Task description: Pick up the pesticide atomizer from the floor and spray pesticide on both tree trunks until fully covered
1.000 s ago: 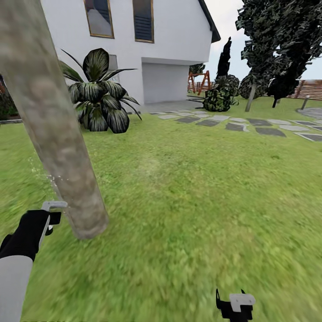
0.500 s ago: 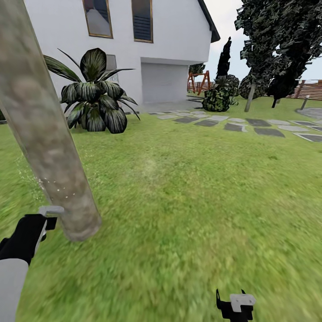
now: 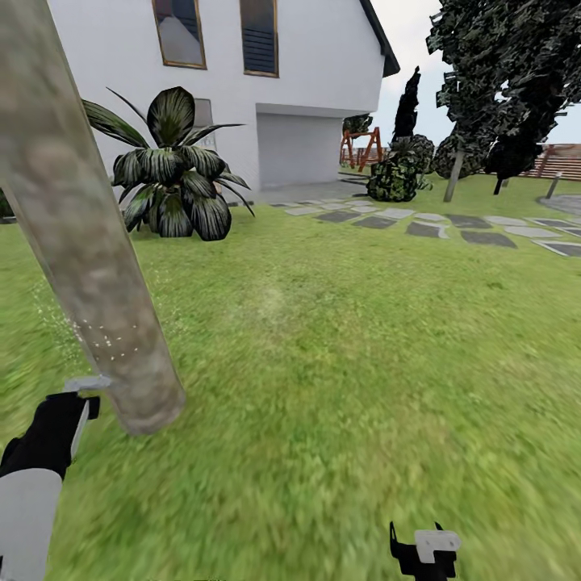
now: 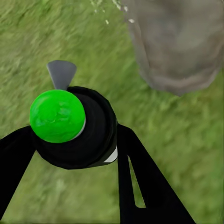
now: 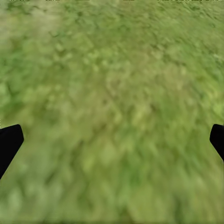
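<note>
A thick mottled grey-beige tree trunk (image 3: 89,234) leans up from the grass (image 3: 339,387) at the left. Fine white specks of pesticide (image 3: 109,343) dot its lower part. My left gripper (image 3: 83,389) hangs just left of the trunk's base, shut on the pesticide atomizer (image 4: 70,126), a black bottle with a bright green top. The left wrist view has the trunk's base (image 4: 179,42) close ahead of the bottle, with a few white specks (image 4: 112,7) beside it. My right gripper (image 3: 425,547) is low over bare grass, open, its fingertips (image 5: 9,142) wide apart. The second tree (image 3: 500,89) stands far off at the right.
A dark palm-like plant (image 3: 173,169) grows in front of the white house (image 3: 315,73). Grey stepping stones (image 3: 452,226) cross the lawn at the back right, past round bushes (image 3: 395,177). A brown slat fence (image 3: 565,161) closes the far right. Open grass lies in the middle.
The view has shifted a little, so the trunk sits further left. My left gripper with the atomizer has sunk slightly beside the trunk. More white specks now dot the lower trunk.
</note>
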You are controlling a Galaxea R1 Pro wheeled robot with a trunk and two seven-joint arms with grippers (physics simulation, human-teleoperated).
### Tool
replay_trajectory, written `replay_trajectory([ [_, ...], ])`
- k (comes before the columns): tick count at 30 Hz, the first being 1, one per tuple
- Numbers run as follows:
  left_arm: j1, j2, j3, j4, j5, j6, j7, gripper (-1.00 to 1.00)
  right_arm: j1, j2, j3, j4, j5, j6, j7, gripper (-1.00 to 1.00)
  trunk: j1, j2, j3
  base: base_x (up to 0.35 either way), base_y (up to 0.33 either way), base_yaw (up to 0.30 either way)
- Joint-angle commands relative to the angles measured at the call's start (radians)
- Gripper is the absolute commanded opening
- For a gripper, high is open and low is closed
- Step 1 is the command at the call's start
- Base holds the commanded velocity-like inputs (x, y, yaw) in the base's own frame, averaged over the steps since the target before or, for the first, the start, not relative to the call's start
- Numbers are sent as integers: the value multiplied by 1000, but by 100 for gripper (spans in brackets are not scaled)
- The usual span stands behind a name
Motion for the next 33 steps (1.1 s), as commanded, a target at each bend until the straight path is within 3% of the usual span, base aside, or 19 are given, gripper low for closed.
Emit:
replay_trajectory([
  [1, 4, 0, 8, 19, 4, -30, 0, -100, 0, 0, 0, 0, 0, 0, 0, 100, 0, 0, 0, 0, 0, 233],
  [6, 24, -34, 14, 112, 3, -108, 12, -100, 0, 0, 0, 0, 0, 0, 0, 100, 0, 0, 0, 4, -1, 261],
  [10, 25, -38, 15, 172, -1, -173, 14, -100, 0, -1, 0, 0, 0, 0, 0, 100, 0, 0, 0, 151, -147, 49],
  [17, 59, -21, 19, 170, -7, -177, 12, -100, 0, -1, 0, -1, 0, 0, 0, 100, 0, 0, 0, 213, -204, 1],
  [19, 64, -27, 12, 174, -55, -176, 13, -100, 0, 0, 0, -1, 0, 0, 0, 100, 0, 0, 0, 185, -220, 67],
  [21, 64, -32, 12, 174, -65, -176, 14, -100, 0, 0, 0, -1, 0, 0, 0, 100, 0, 0, 0, 183, -220, 220],
  [33, 73, -30, 27, 175, -60, -177, 22, -100, 0, 0, 0, -2, 0, 0, 0, 100, 0, 0, 0, 186, -168, 274],
])
